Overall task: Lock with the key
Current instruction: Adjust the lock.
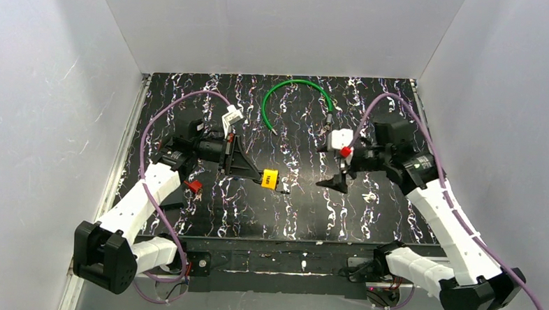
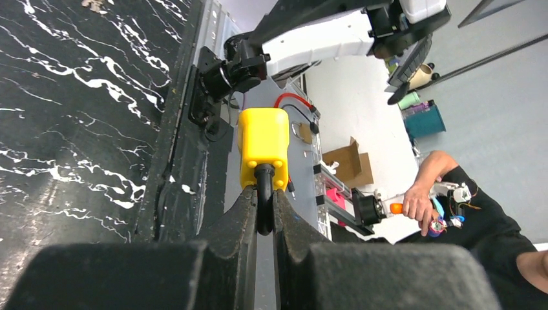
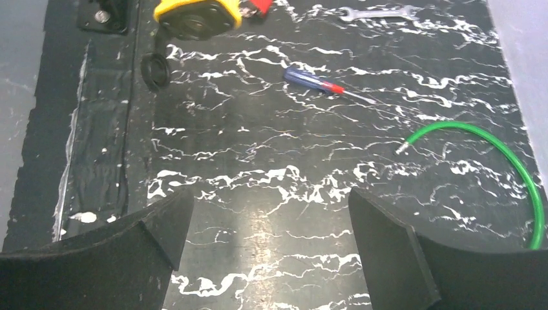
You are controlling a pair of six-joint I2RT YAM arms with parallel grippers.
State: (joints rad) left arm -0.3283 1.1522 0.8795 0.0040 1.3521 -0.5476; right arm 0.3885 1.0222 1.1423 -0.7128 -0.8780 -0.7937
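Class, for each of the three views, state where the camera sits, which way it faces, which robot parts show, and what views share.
Top external: above and behind, looking down on the black marbled table; left arm and right arm show.
Left wrist: on the left gripper, shut on the small yellow padlock's dark shackle, facing the right arm.
Right wrist: above the table, looking down past the open right gripper.
Shared: the padlock in all three.

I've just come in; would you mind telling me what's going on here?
The left gripper is shut on the dark shackle of the yellow lock, its body pointing toward the right gripper, which is open and empty above the table. I cannot pick out the key in any view.
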